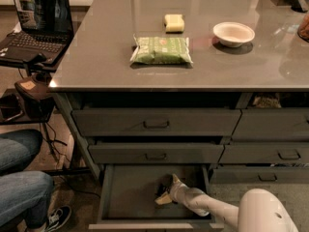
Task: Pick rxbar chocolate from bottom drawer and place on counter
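The bottom drawer [130, 195] is pulled open below two handled drawers, showing a plain grey floor. My gripper [167, 190] is down inside it, right of the middle, on a white arm [217, 209] that comes in from the lower right. A small dark flat shape [160, 190] sits right at the gripper. It may be the rxbar chocolate, but I cannot tell whether it is held. The glossy grey counter [96, 57] lies above.
On the counter lie a green packet [161, 50], a yellow block [174, 22] and a white bowl [233, 34]. A laptop [38, 23] stands on a side stand at the left. A seated person's legs [21, 178] are at the lower left.
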Controlling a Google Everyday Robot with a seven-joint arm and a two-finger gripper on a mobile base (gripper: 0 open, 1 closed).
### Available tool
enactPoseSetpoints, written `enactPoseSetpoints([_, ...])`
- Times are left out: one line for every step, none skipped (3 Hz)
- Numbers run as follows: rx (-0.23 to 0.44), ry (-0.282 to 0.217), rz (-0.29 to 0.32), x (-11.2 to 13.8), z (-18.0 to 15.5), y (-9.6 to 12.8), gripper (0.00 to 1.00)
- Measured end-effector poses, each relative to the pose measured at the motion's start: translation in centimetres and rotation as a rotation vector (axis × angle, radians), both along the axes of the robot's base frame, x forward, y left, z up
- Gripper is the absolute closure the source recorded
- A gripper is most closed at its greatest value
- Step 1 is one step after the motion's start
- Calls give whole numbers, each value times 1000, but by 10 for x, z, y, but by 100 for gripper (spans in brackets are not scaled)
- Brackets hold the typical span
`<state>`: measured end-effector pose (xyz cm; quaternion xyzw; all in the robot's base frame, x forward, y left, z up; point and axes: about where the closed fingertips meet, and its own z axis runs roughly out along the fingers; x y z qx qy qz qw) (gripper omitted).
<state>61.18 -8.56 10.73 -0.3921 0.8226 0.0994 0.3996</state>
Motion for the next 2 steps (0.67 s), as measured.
enactPoseSetpoints([0, 0, 0, 0, 0, 0, 42])
enactPoseSetpoints([0, 0, 0, -1, 7, -1, 65])
